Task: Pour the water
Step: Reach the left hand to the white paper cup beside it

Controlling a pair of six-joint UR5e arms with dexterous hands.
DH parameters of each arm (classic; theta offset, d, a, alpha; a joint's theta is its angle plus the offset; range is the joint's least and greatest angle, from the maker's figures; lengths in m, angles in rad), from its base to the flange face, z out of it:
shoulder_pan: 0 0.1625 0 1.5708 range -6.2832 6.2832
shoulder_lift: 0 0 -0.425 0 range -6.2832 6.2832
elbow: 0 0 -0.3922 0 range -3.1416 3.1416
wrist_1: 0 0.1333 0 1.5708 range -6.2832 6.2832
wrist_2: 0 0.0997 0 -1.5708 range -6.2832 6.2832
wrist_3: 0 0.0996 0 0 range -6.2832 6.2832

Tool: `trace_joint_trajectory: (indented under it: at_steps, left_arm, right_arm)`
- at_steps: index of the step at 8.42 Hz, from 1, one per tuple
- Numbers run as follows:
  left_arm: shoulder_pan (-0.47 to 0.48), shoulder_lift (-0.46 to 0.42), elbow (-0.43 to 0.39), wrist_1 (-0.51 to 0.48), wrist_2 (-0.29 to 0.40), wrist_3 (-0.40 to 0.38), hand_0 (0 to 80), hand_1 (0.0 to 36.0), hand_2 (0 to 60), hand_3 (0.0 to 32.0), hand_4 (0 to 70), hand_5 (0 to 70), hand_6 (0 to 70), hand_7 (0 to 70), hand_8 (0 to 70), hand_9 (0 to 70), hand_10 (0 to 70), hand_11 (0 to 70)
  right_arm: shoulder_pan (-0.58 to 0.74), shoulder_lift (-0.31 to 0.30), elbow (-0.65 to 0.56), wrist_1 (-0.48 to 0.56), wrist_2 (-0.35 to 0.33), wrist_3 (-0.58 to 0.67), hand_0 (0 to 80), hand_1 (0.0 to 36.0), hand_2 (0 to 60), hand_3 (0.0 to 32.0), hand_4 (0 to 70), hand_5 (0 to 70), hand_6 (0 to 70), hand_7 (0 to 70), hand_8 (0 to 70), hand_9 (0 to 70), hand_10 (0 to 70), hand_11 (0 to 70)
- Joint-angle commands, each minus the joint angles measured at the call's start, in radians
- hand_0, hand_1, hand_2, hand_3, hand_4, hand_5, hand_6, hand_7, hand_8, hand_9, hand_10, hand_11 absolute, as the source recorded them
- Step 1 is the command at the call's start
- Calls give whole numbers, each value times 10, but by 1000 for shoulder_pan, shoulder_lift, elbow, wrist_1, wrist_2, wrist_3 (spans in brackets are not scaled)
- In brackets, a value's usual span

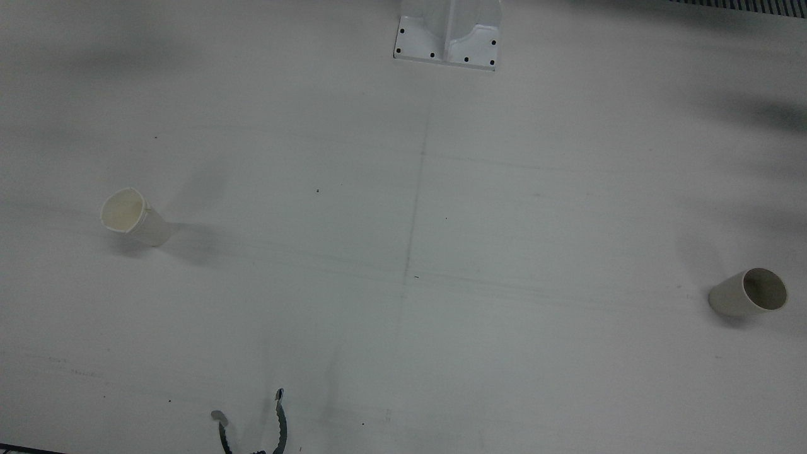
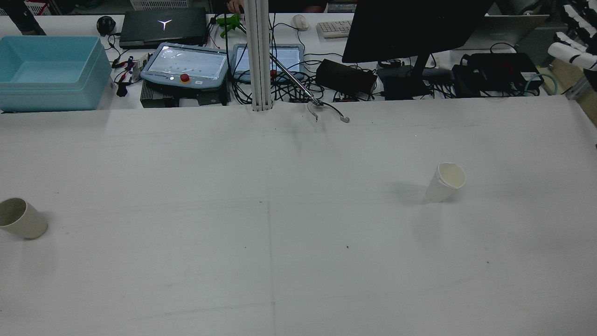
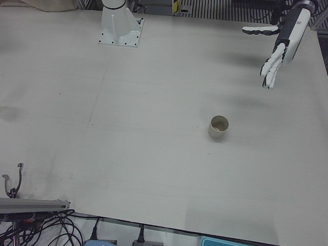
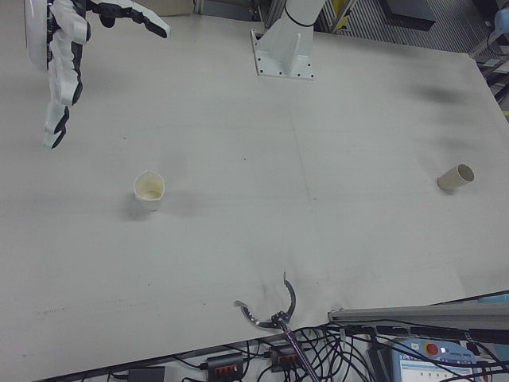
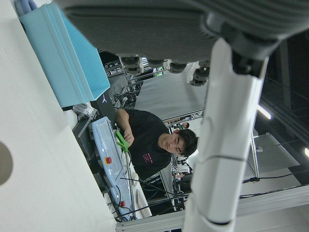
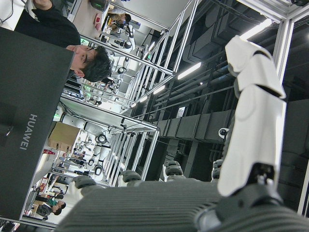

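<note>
Matt paper cups, matt white table

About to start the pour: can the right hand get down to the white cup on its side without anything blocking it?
Probably yes. The right hand hangs open above the table, off to one side of the white cup, which stands upright with bare table all around.

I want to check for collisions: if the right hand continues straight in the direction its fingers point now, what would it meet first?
Probably only bare table. The right hand points down with fingers spread; the white cup stands off to one side.
</note>
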State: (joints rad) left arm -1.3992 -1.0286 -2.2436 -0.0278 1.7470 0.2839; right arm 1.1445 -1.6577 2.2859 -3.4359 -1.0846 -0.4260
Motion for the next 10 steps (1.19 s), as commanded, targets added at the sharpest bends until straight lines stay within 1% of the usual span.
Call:
trace_joint_trajectory:
  at_steps: [1, 2, 3, 4, 5, 6, 7, 8, 9, 10]
  left_arm:
    - [0, 98, 1, -50, 0, -29, 800, 147, 0, 14, 139, 0, 22, 0, 0, 0, 25, 67]
    - [0, 99, 21, -61, 0, -35, 800, 156, 0, 14, 140, 0, 27, 0, 0, 0, 26, 68]
    - [0, 90, 73, -105, -1, -34, 800, 155, 0, 16, 137, 0, 28, 0, 0, 0, 27, 70]
    - [0, 20, 137, -124, -3, -29, 800, 173, 0, 14, 131, 0, 25, 0, 0, 0, 28, 73]
    - [-1, -34, 169, -136, -9, -14, 800, 196, 0, 34, 105, 0, 12, 0, 0, 0, 28, 76]
    - [0, -57, 223, -186, -12, 38, 800, 196, 0, 12, 108, 0, 12, 0, 0, 0, 29, 77]
    - [6, -59, 295, -249, -12, 73, 800, 202, 0, 0, 113, 0, 15, 0, 0, 0, 30, 79]
    - [15, -62, 355, -294, -14, 87, 800, 206, 0, 0, 120, 0, 21, 0, 0, 0, 34, 86]
    - [26, -64, 428, -354, -12, 137, 800, 215, 0, 0, 115, 0, 25, 0, 0, 0, 37, 91]
    - [28, -64, 465, -389, -12, 147, 800, 197, 0, 0, 115, 0, 26, 0, 0, 0, 39, 91]
  right_arm:
    - [1, 1, -39, 10, 2, -5, 517, 236, 178, 246, 0, 65, 28, 0, 0, 0, 0, 0]
    - [-9, 6, -43, 9, 0, -7, 513, 232, 173, 224, 0, 61, 17, 0, 0, 0, 0, 0]
    - [-11, 7, -61, 9, 2, -10, 512, 230, 170, 218, 0, 60, 11, 0, 0, 0, 0, 0]
    - [-8, 6, -69, 9, 0, -11, 510, 229, 175, 234, 0, 60, 13, 0, 0, 0, 0, 0]
    - [-15, 10, -97, 9, 2, -35, 509, 229, 178, 240, 0, 61, 15, 0, 0, 0, 0, 0]
    - [-8, 24, -138, 7, 2, -54, 506, 224, 175, 224, 0, 60, 13, 0, 0, 0, 0, 0]
    - [-26, 16, -185, 7, 2, -78, 508, 227, 184, 218, 0, 61, 17, 0, 0, 0, 0, 0]
    - [-61, 27, -244, 9, 5, -85, 505, 221, 173, 214, 0, 59, 8, 0, 0, 0, 0, 0]
    - [-101, 48, -284, 9, 11, -86, 498, 212, 161, 184, 0, 54, 0, 0, 0, 0, 0, 0]
    - [-126, 53, -289, 9, 12, -97, 496, 210, 160, 184, 0, 53, 0, 0, 0, 0, 0, 0]
